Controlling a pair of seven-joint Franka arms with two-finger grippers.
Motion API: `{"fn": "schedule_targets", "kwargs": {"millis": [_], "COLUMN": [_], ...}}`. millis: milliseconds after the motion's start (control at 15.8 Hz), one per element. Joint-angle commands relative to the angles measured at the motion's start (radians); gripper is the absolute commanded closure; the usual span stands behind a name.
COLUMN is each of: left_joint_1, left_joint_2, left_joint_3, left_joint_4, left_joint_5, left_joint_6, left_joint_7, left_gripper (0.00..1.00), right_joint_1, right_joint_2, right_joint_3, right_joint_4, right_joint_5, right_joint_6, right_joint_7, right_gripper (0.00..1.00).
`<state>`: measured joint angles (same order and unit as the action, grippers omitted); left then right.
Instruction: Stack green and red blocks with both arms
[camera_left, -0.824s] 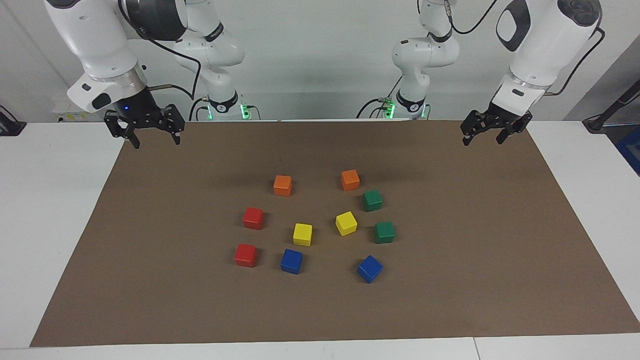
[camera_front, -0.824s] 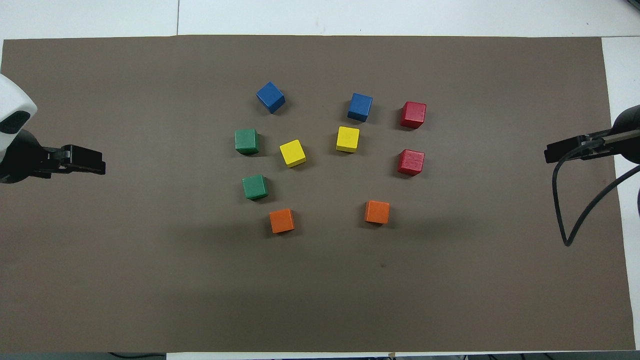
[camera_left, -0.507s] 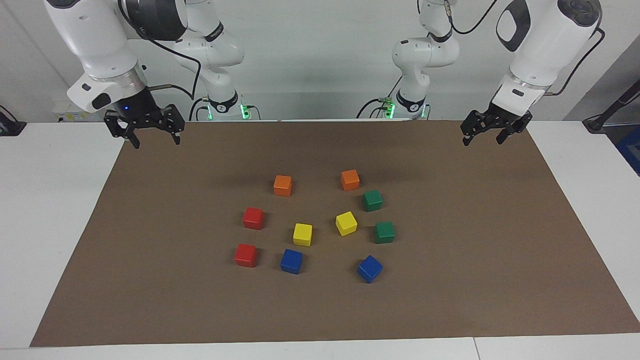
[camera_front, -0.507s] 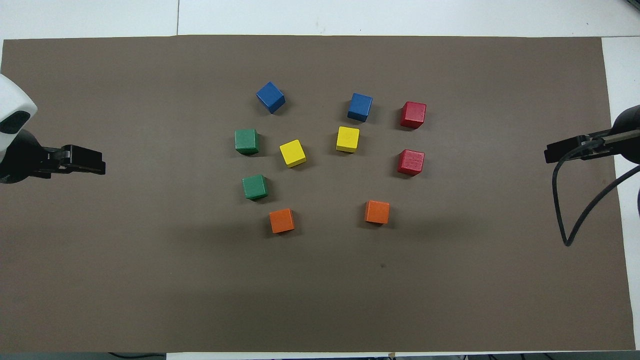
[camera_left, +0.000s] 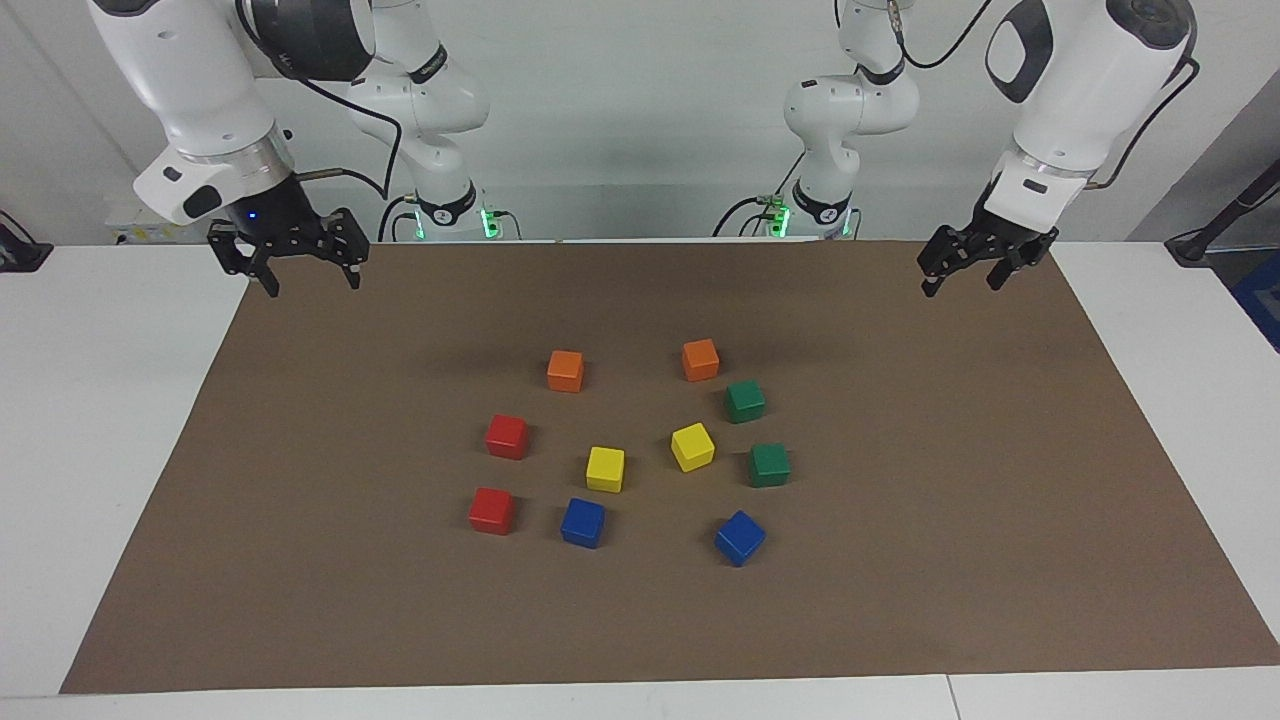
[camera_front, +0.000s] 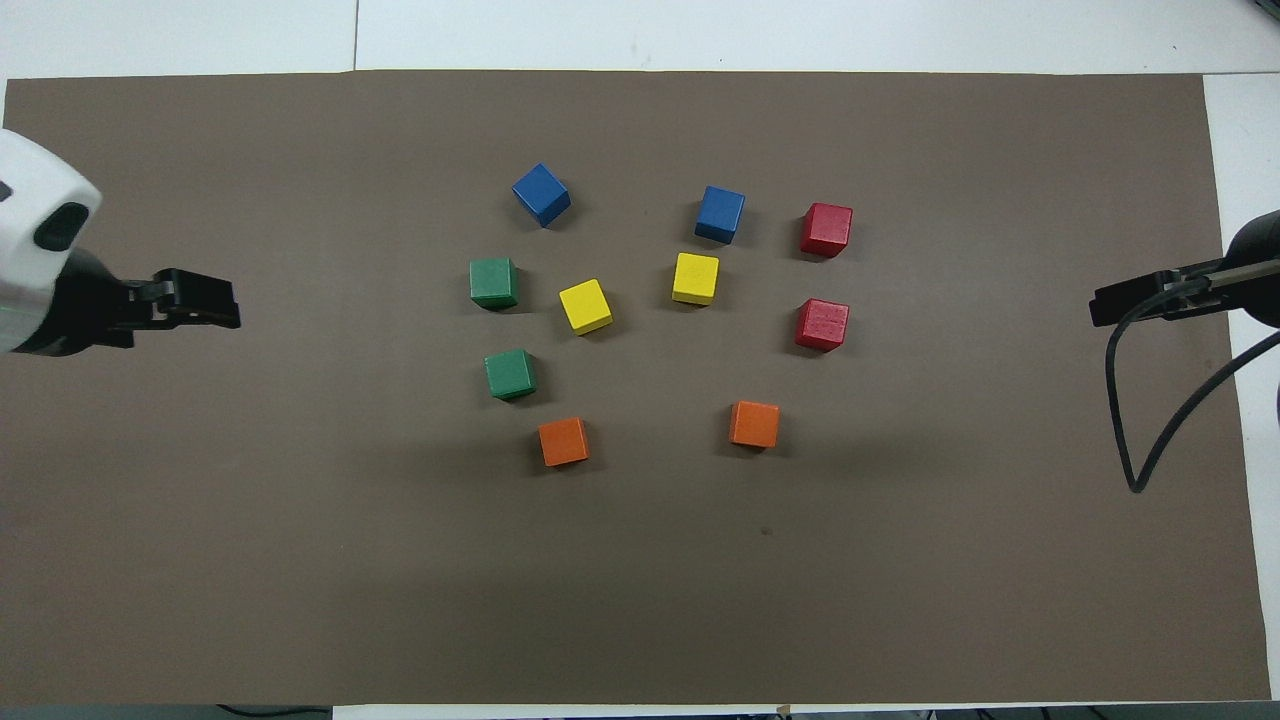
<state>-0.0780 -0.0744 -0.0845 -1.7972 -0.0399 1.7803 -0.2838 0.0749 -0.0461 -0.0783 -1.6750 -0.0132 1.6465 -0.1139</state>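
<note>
Two green blocks lie apart on the brown mat toward the left arm's end, one (camera_left: 745, 401) (camera_front: 510, 374) nearer the robots than the other (camera_left: 769, 465) (camera_front: 494, 282). Two red blocks lie apart toward the right arm's end, one (camera_left: 507, 436) (camera_front: 822, 324) nearer the robots than the other (camera_left: 492, 510) (camera_front: 826, 229). My left gripper (camera_left: 960, 280) (camera_front: 205, 301) hangs open and empty over the mat's edge at its own end. My right gripper (camera_left: 312, 283) (camera_front: 1125, 300) hangs open and empty over the mat's edge at its end.
Among the blocks lie two orange cubes (camera_left: 565, 370) (camera_left: 700, 359) nearest the robots, two yellow cubes (camera_left: 605, 468) (camera_left: 692, 446) in the middle and two blue cubes (camera_left: 582, 522) (camera_left: 739, 537) farthest. The brown mat (camera_left: 950, 500) covers most of the white table (camera_left: 80, 400).
The left gripper has shifted a little toward the middle of the mat. The right arm and all the cubes have stayed put.
</note>
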Motion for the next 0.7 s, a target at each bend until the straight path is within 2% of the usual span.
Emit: {"fn": "schedule_targets", "kwargs": {"millis": [0, 127, 317, 507, 634], "left_joint_1": [-0.112, -0.179, -0.216, -0.22, -0.256], "left_joint_2": [0.077, 0.143, 0.175, 0.225, 0.252], "left_joint_3": [0.003, 0.006, 0.005, 0.003, 0.003], "left_joint_4": [-0.056, -0.088, -0.217, -0.226, -0.225], "left_joint_5": [-0.011, -0.009, -0.009, -0.011, -0.011], "left_joint_6": [0.123, 0.206, 0.381, 0.432, 0.477], "left_joint_7": [-0.179, -0.198, -0.201, -0.233, -0.291], "left_gripper": [0.0, 0.0, 0.0, 0.0, 0.0], "right_joint_1": [-0.014, -0.012, 0.011, 0.08, 0.123], "right_joint_2": [-0.014, -0.015, -0.021, -0.018, 0.015], "right_joint_3": [0.006, 0.008, 0.017, 0.018, 0.018], "right_joint_4": [0.0, -0.009, -0.043, -0.13, -0.173], "right_joint_5": [0.013, 0.013, 0.012, 0.012, 0.012], "right_joint_6": [-0.016, -0.013, 0.002, 0.129, 0.203], "right_joint_7": [0.01, 0.02, 0.164, 0.282, 0.4], "right_gripper": [0.0, 0.0, 0.0, 0.0, 0.0]}}
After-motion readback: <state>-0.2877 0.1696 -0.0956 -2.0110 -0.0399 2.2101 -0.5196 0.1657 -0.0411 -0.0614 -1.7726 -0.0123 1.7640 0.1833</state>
